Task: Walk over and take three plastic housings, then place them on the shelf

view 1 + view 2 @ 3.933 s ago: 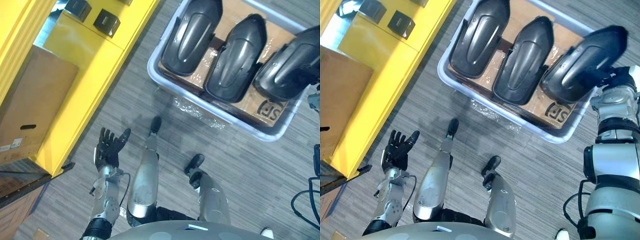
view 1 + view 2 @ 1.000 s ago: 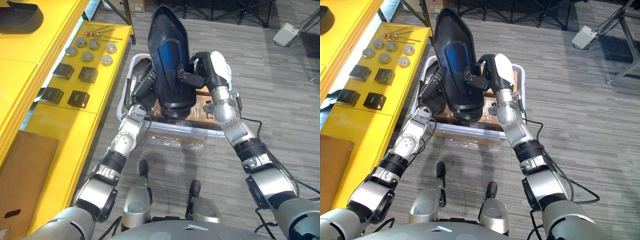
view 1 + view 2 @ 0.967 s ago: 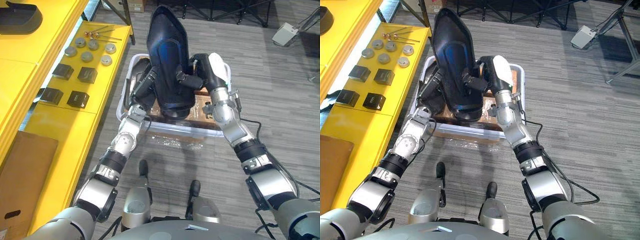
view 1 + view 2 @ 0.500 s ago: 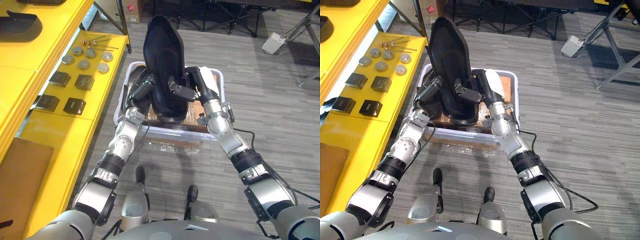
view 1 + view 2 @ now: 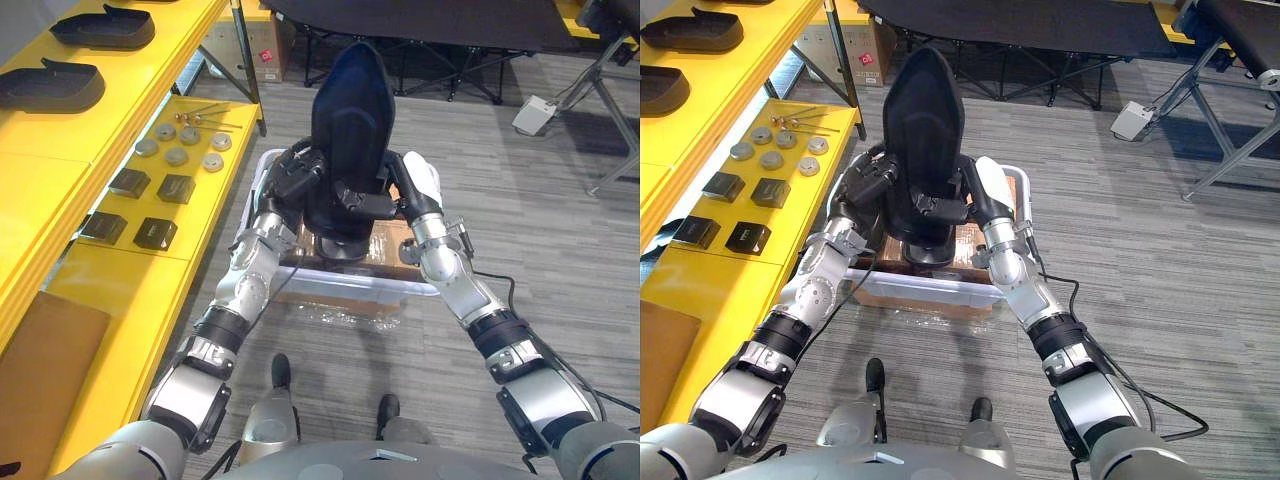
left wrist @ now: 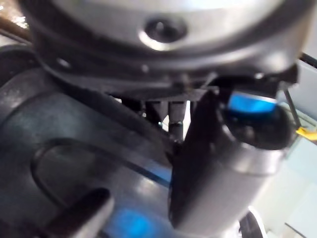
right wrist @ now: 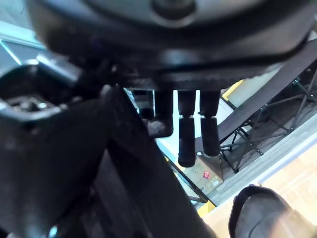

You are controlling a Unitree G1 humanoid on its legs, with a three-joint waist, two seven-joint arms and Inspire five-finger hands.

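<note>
Black plastic in the grip: holds one housing (image 5: 352,110) upright above the pale bin (image 5: 345,287), with the right hand (image 5: 385,195) curled round its right edge and the left hand (image 5: 298,178) seemingly clamped on the left edge, though blurred up close. Needs a swing left to the yellow shelf (image 5: 60,150). Could slip or twist free on any loosening of either side; could also clip the shelf's edge.
</note>
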